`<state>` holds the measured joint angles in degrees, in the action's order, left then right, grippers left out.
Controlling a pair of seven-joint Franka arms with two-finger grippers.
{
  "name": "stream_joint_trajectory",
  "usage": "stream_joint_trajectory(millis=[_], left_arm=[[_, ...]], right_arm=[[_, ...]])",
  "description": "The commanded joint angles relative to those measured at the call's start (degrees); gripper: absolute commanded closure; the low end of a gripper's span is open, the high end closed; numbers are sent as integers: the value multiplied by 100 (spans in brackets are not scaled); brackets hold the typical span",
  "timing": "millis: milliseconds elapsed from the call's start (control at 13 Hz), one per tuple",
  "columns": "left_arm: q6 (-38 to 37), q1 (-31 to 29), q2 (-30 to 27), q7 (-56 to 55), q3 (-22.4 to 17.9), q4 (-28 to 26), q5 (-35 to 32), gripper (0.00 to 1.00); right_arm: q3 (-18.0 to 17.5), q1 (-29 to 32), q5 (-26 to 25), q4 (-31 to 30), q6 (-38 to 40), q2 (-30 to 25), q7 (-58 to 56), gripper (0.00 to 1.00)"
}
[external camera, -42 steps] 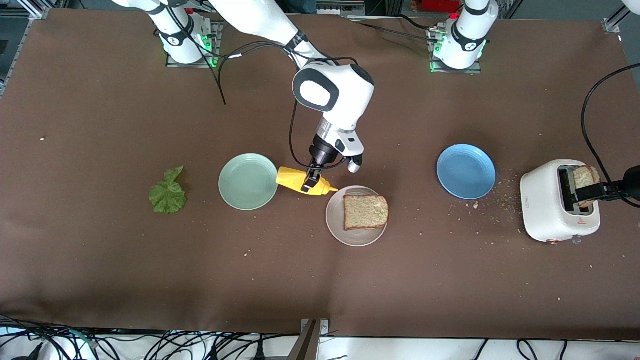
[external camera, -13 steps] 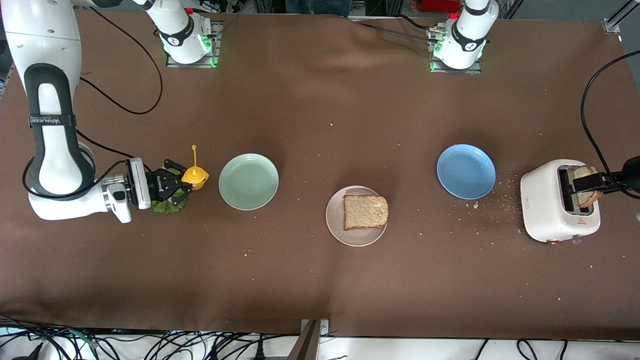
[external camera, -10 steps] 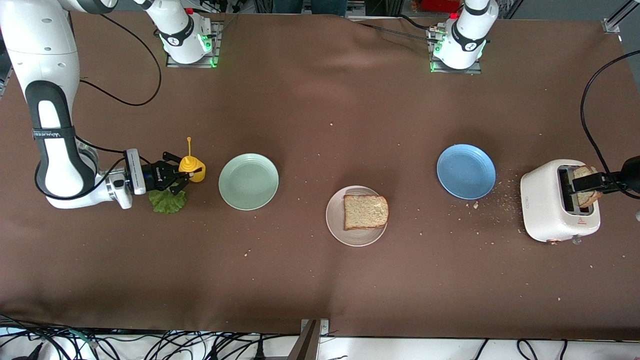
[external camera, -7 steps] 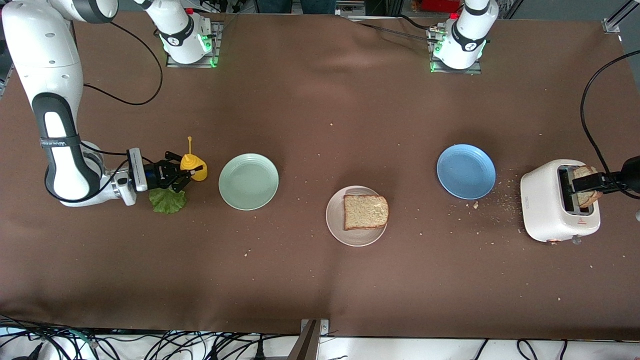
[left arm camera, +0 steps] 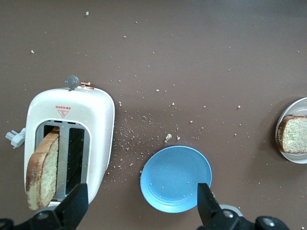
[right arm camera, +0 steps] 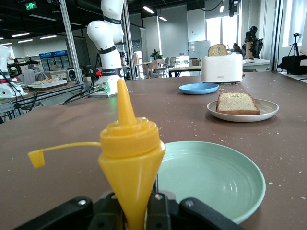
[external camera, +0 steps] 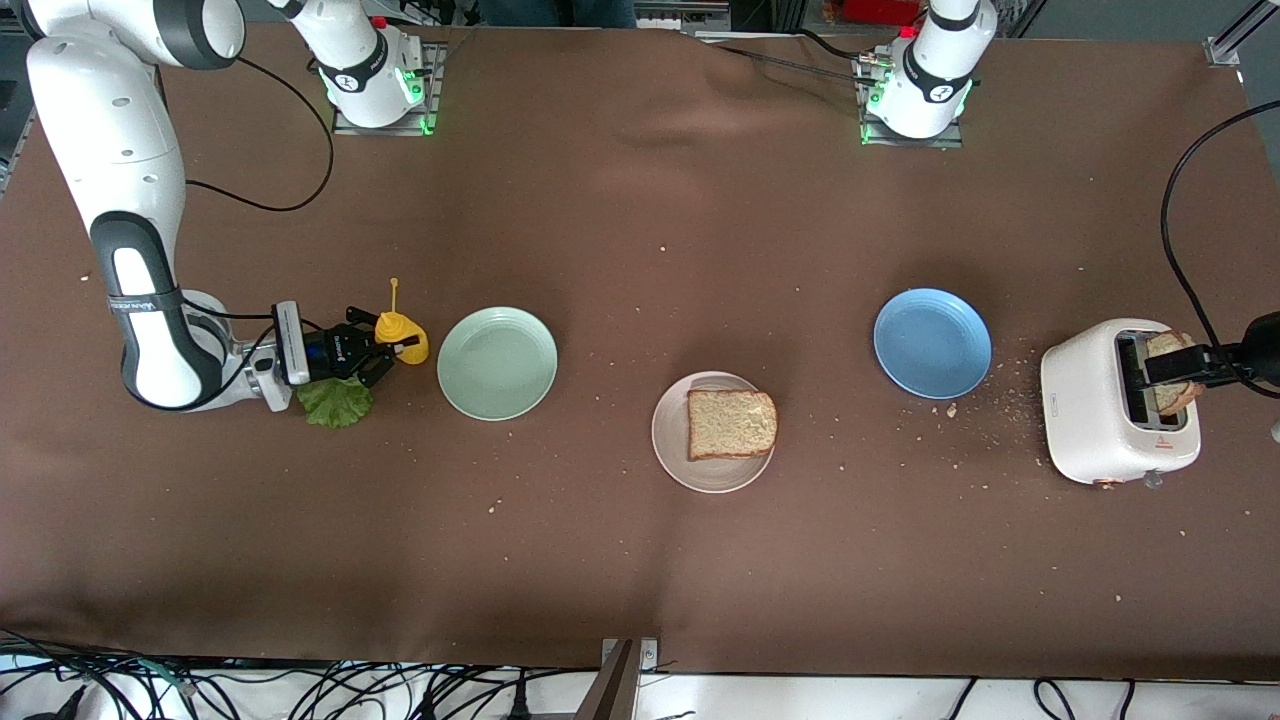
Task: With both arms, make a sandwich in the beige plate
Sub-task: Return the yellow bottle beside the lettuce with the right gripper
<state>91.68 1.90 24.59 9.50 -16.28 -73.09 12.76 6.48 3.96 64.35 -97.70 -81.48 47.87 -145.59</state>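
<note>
Now right end effector (external camera: 385,352) w/ yellow bottle (external camera: 402,338) upright.

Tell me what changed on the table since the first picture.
The right end effector carried the yellow mustard bottle from beside the beige plate to the right arm's end and set it upright beside the lettuce and mint-green plate. Unchanged: bread slice on the beige plate, blue plate, toaster, left end effector open above it.

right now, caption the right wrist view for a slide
Right gripper setting the upright yellow sauce bottle beside the mint-green plate.
</note>
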Motion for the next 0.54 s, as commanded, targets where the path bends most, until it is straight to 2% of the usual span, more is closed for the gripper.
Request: stream_joint_trajectory(millis=[0,230,384,460], left_arm=[[-1,21,-86,17,28,-21,-204,0],[-1,30,-86,17,28,-12,-204,0],[-1,30,-86,8,37,-21,-212,0],[-1,30,-86,17,37,-21,-212,0]], right_arm=[[-59,175,60,41,132,-23,21,0],[213,158,-325,206,132,-207,529,0],[354,158,-747,383,132,-488,1335,0],[372,175,-792,392,132,-602,1836,0]])
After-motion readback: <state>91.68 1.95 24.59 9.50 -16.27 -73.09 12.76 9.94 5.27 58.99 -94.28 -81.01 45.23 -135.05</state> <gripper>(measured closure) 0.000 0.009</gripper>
